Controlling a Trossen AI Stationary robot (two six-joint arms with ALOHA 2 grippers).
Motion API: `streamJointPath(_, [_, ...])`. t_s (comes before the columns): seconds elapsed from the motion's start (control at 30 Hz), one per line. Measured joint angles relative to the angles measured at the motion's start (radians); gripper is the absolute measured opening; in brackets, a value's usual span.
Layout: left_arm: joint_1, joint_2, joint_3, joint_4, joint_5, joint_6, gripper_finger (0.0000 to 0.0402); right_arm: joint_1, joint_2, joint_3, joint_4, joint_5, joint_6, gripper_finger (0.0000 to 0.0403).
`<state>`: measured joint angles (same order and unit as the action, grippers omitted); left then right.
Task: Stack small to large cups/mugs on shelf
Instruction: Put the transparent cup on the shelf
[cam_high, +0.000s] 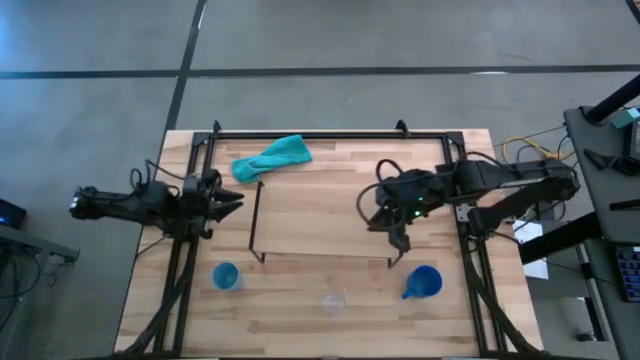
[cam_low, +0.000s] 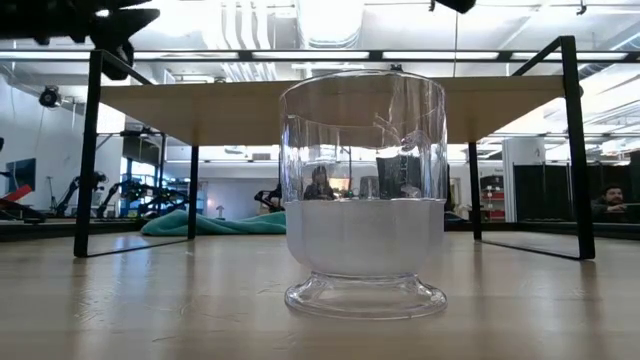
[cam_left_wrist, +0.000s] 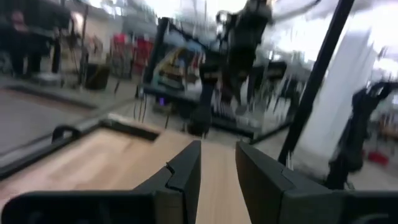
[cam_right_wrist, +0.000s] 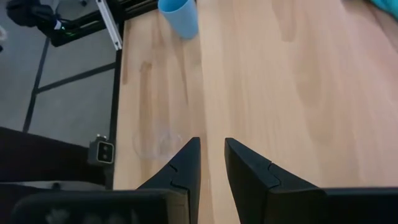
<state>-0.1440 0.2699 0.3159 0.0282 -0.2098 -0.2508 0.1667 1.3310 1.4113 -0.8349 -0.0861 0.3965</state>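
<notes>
The shelf (cam_high: 325, 220), a light-wood board on black wire legs, stands mid-table. Three vessels stand upright on the table near its near edge. They are the light-blue cup (cam_high: 226, 277) at the left, the clear glass cup (cam_high: 333, 302) in the middle and the dark-blue mug (cam_high: 424, 282) at the right. The glass (cam_low: 364, 200) fills the low view, with the shelf (cam_low: 330, 100) behind it. My right gripper (cam_high: 400, 240) hangs over the shelf's near right corner, pointing down, slightly open and empty (cam_right_wrist: 211, 146). My left gripper (cam_high: 232, 203) is left of the shelf, slightly open and empty (cam_left_wrist: 217, 152).
A teal cloth (cam_high: 272, 157) lies crumpled at the table's far side, by the shelf's far left corner. A black frame (cam_high: 330, 135) runs along the table's far and side edges. Bare wood lies between the three vessels and the shelf.
</notes>
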Motion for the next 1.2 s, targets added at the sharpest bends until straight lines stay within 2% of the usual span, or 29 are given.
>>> streamJointPath(0.1, [0.000,0.085,0.092,-0.064,0.014,0.011,0.0086,0.010,0.049,0.046,-0.001,-0.001,0.000,0.0068])
streamJointPath(0.23, [0.000,0.178,0.244,-0.125,0.041,0.128,0.0086,0.019,0.101,0.099,0.000,-0.001,-0.004,0.0068])
streamJointPath(0.33, [0.000,0.240,0.370,-0.231,0.043,0.200,0.0086,0.019,0.128,0.123,0.001,-0.003,-0.004,0.0068])
streamJointPath(0.6, [0.000,0.391,0.623,-0.443,0.014,0.164,0.0086,0.019,0.158,0.134,-0.007,-0.003,0.038,0.0068])
streamJointPath(0.77, [0.000,0.426,0.668,-0.476,-0.035,0.214,0.0086,0.019,0.173,0.133,-0.003,-0.002,0.048,0.0081])
streamJointPath(0.97, [0.000,0.452,0.667,-0.456,-0.035,0.205,0.0086,0.028,0.188,0.132,0.002,-0.004,0.059,0.0105])
streamJointPath(1.2, [0.000,0.487,0.673,-0.457,-0.027,0.203,0.0086,0.062,0.190,0.132,-0.010,-0.110,0.132,0.0113])
